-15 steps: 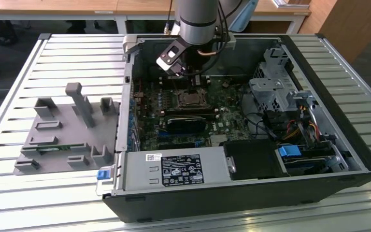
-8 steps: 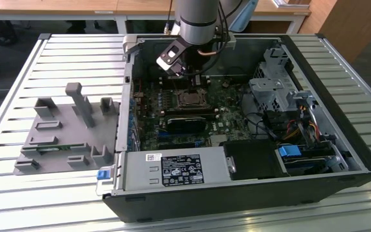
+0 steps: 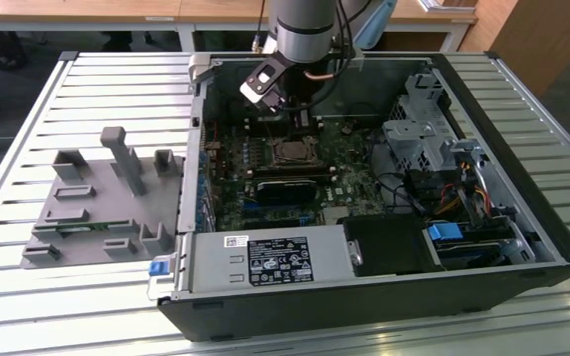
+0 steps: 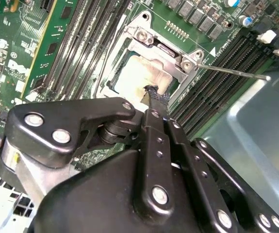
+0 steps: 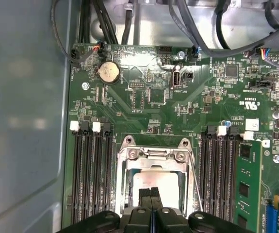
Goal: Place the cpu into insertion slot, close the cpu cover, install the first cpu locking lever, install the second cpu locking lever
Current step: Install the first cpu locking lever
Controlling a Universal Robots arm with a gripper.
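— Since the cpu already lies in the insertion slot under the lowered cpu cover, which step is this?
— Cover-closing, I judge: the gripper, fingers pressed together on nothing, hovers at the cover's window.
— And the locking lever?
— Standing free beside the slot; catching so thin a rod calls for precise aim.
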